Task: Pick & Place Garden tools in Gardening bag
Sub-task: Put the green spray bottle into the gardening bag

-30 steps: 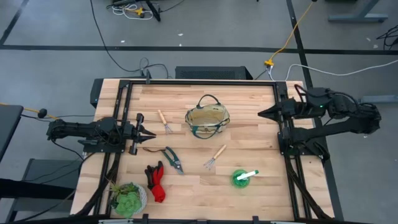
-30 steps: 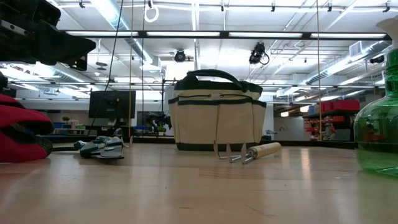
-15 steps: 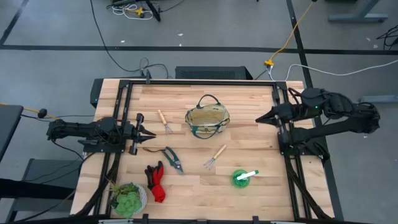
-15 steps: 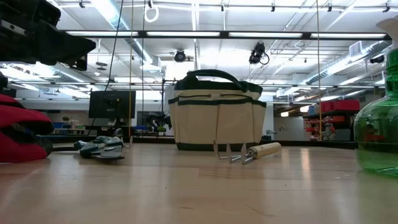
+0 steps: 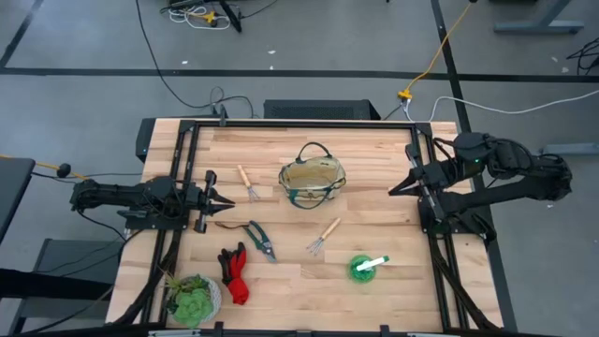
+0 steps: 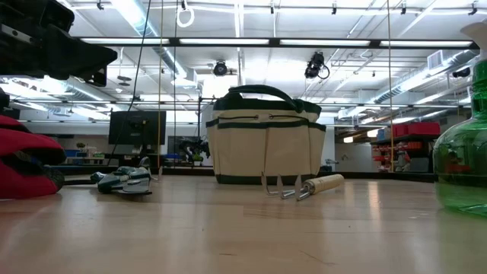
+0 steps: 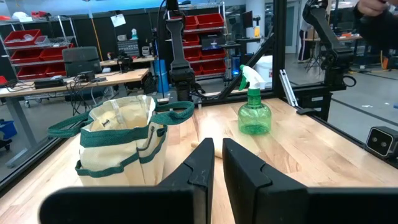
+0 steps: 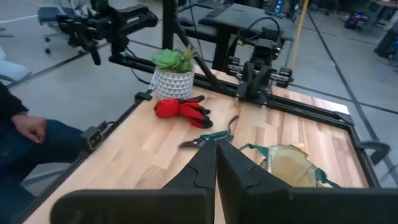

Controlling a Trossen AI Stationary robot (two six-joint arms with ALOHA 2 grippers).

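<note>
No legible text, label, brand, number or sign anywhere in these views.

Seen from above, the gardening bag [image 5: 313, 183] stands near the middle of the surface [image 5: 374, 150], with one hand fork [image 5: 248, 183] to its left and the other hand fork [image 5: 324, 238] just below it. The pruning shears [image 5: 259, 238] lie left of that lower fork, with the gloves [image 5: 235, 272] below them and the potted plant [image 5: 193, 300] at the lower left corner. The spray bottle [image 5: 365, 267] stands upright at lower right.
</note>
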